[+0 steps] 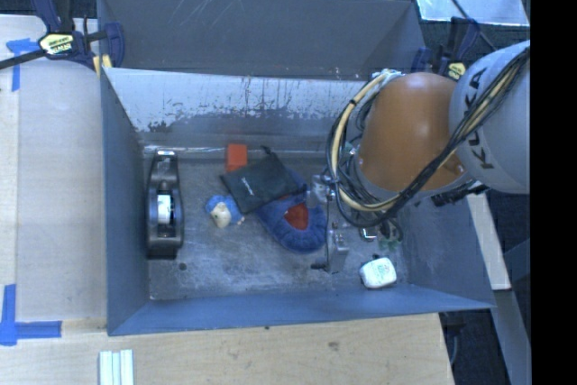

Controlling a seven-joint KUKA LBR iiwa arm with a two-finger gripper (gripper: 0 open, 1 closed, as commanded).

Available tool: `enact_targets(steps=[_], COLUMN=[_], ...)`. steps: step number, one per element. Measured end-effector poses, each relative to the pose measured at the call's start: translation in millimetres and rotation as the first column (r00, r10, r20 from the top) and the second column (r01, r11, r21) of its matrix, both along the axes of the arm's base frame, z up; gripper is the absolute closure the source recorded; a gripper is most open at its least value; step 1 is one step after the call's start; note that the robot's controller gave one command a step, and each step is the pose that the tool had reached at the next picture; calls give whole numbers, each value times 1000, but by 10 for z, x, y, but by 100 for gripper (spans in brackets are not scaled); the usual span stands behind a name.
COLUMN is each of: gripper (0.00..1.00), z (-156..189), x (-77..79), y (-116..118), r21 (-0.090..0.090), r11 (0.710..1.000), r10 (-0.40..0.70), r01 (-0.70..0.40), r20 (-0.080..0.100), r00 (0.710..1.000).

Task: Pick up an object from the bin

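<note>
The gripper (pixel 327 259) is seen at 4 o'clock in the grey metal bin (pixel 126 212); how its jaws stand cannot be told. Just at its 10 o'clock a soft blue cloth lump (pixel 306 234) with a red patch is found, overlapped by a flat black slab (pixel 261 182). A rounded white piece (pixel 378 272) lies at its 3 o'clock.

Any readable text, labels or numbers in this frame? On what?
"K": dark letters on the arm; the rest is crossed by cables and unreadable.
White thing, front right: any marks are too small to read.
Tape dispenser, left: no readable text.
</note>
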State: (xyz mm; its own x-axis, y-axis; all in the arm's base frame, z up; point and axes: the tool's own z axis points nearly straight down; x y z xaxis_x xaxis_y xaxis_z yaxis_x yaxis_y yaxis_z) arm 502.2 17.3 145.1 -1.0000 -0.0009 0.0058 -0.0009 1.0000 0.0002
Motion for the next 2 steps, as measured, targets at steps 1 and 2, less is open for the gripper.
enact_targets(steps=[1, 2], gripper=[0, 100], z=[-737, -699], x=[495, 488], y=[27, 28], r21=[0, 0], r11=[999, 999], r10=[-35, -35], r01=[35, 35], r20=[6, 0], r00=[999, 999])
